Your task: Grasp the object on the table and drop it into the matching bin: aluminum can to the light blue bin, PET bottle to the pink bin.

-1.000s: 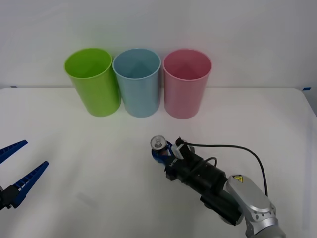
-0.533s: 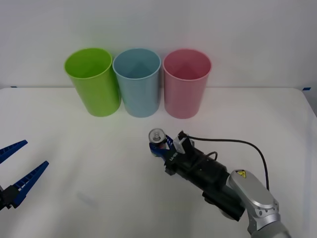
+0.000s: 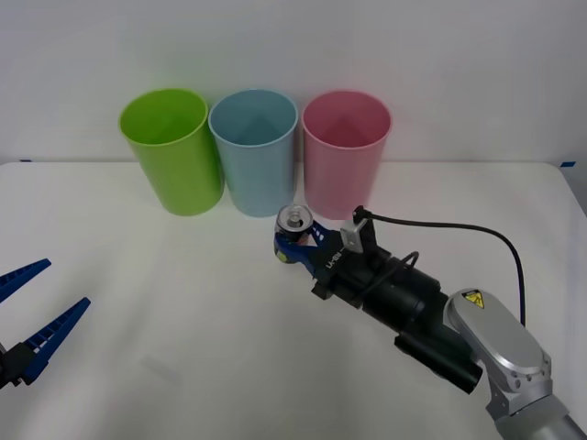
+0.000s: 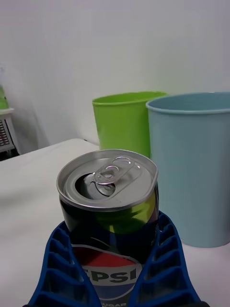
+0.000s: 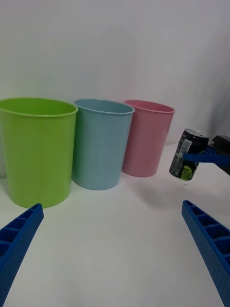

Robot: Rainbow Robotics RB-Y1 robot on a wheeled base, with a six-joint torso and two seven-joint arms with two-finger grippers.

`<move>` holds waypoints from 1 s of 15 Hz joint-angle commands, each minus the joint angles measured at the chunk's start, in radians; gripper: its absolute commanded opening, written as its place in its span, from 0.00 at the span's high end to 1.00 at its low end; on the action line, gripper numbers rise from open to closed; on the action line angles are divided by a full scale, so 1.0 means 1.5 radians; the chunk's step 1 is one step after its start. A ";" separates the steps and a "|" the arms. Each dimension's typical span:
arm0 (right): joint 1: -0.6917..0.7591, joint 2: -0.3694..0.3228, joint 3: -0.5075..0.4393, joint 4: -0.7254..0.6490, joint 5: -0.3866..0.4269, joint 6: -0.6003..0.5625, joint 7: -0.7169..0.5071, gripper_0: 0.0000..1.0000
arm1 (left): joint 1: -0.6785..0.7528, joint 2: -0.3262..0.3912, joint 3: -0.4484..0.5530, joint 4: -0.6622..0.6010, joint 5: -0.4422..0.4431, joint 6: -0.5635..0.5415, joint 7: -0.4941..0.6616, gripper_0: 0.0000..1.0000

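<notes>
The aluminum can (image 4: 108, 211) reads "PEPSI" in black on a white band below a red swoosh, with smaller letters underneath cut off at the picture's edge. Its pull-tab top is already opened. The right tool (image 3: 295, 243) has its blue ribbed fingers (image 4: 165, 259) closed around the can's lower body, holding it upright and lifted off the tabletop (image 3: 165, 302), near the light blue bin (image 3: 257, 156) and pink bin (image 3: 347, 165) at the far edge. A lime green bin (image 3: 171, 151) stands beside them. The left tool (image 3: 32, 316) sits spread wide and empty at the tabletop's left edge.
</notes>
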 commanded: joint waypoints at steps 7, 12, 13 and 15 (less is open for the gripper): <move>-0.035 -0.063 -0.011 -0.105 0.006 -0.016 -0.146 1.00 | 0.000 0.000 0.000 0.000 0.000 0.000 0.000 0.00; -0.108 -0.067 -0.017 -0.103 0.009 -0.005 -0.199 1.00 | 0.000 0.000 0.000 0.000 0.000 0.000 0.000 0.00; -0.121 -0.067 -0.017 -0.096 0.009 -0.003 -0.203 1.00 | 0.000 0.000 0.000 0.000 0.000 0.000 0.000 0.00; -0.158 -0.063 -0.015 -0.072 0.010 0.003 -0.206 1.00 | 0.000 0.000 0.000 0.000 0.000 0.000 0.000 0.00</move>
